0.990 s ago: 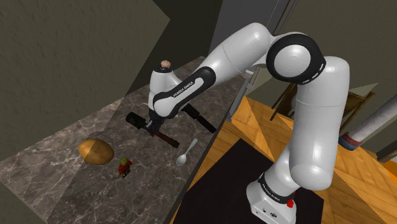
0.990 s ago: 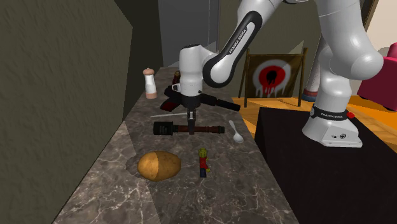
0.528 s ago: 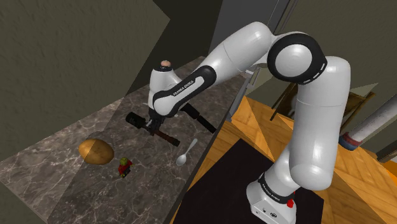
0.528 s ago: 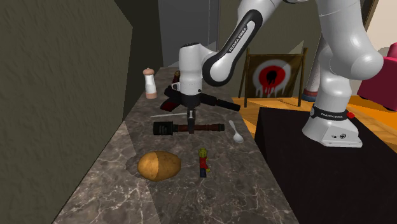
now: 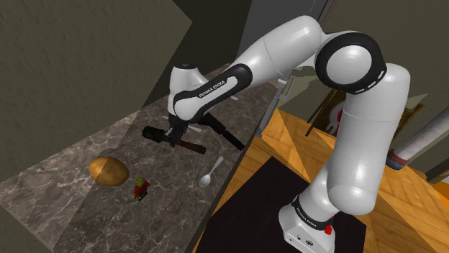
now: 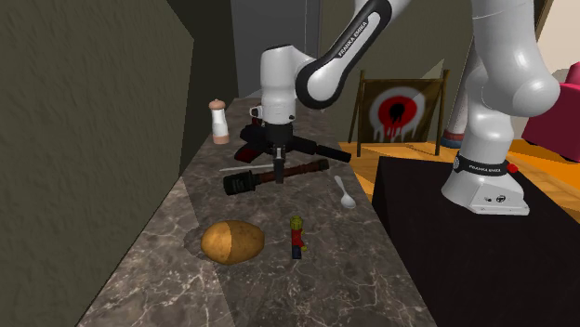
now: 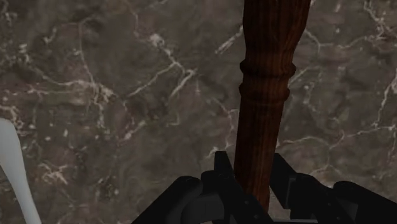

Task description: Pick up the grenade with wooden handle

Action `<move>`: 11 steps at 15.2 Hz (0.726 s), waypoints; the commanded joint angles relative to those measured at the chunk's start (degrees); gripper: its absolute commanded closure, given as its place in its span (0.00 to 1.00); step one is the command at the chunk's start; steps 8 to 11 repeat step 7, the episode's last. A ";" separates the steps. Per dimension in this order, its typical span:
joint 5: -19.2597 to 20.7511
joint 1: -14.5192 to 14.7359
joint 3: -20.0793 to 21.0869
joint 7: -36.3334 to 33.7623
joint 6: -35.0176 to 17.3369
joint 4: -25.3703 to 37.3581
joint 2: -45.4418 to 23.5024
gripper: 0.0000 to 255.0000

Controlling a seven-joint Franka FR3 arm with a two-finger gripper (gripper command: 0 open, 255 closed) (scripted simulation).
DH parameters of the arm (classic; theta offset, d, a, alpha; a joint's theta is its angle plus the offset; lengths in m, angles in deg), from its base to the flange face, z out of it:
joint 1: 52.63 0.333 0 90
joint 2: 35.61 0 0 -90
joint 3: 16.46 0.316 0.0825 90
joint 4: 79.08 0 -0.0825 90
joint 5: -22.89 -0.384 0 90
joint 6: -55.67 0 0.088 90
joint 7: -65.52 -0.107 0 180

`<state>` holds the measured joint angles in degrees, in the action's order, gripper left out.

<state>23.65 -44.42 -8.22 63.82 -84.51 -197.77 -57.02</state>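
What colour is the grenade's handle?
The grenade handle is dark reddish-brown with wood grain; the wrist view shows it best.

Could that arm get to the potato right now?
Probably not at once: the gripper is shut on the handle of the grenade. The potato lies near on the same counter with nothing in between, so a freed gripper looks able to reach it.
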 commanded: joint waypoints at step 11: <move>-0.59 -0.27 0.30 0.29 3.99 0.65 3.38 1.00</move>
